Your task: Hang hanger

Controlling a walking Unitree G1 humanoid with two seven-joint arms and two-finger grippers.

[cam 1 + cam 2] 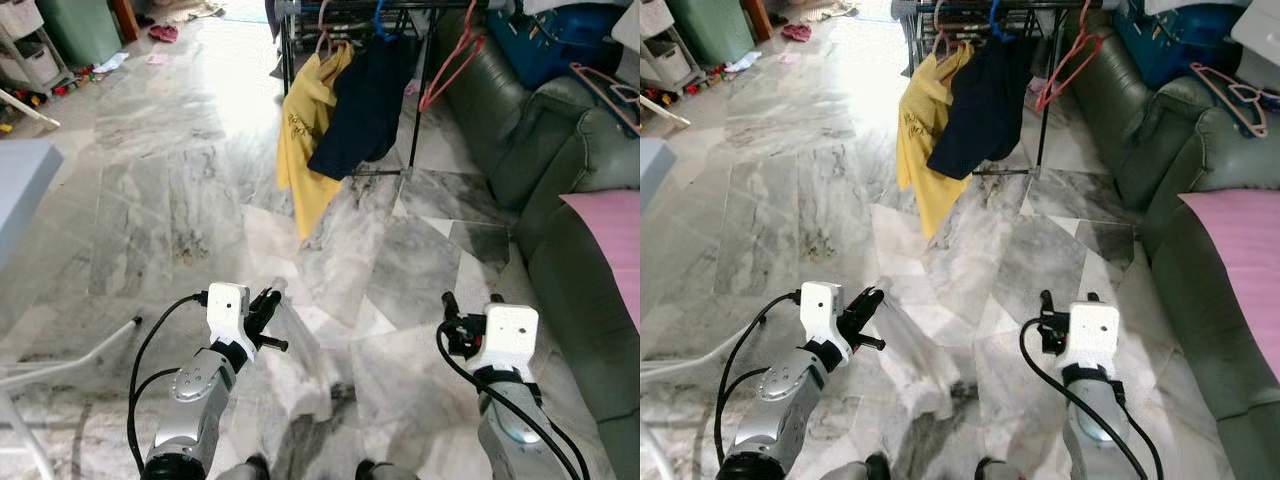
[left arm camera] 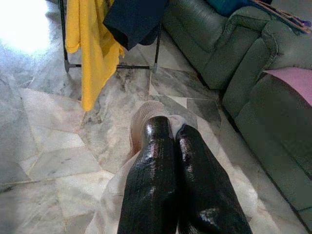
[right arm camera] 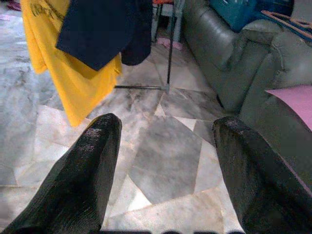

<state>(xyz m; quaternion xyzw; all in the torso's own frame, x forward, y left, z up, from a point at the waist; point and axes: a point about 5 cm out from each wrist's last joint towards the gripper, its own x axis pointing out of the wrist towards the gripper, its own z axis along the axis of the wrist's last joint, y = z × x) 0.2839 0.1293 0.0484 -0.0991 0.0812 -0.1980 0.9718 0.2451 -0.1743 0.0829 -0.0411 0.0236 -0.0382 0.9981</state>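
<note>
My left gripper (image 1: 268, 300) is held well above the marble floor, shut on a pale, translucent thing (image 2: 146, 114) that sticks out past its fingertips; I cannot tell what it is. My right gripper (image 1: 470, 300) is level with it on the right, open and empty, with floor showing between its fingers (image 3: 92, 146). Ahead stands a black clothes rack (image 1: 420, 90) with a yellow shirt (image 1: 300, 150) and a navy garment (image 1: 365, 110) hanging from it. A red hanger (image 1: 450, 65) hangs empty at the rack's right end.
A green sofa (image 1: 540, 140) runs along the right, with a pink cloth (image 1: 615, 240), pink hangers (image 1: 605, 85) and a blue bag (image 1: 545, 40) on it. A grey-blue table edge (image 1: 25, 190) and a white rod (image 1: 70, 360) are at the left. Bare marble lies between me and the rack.
</note>
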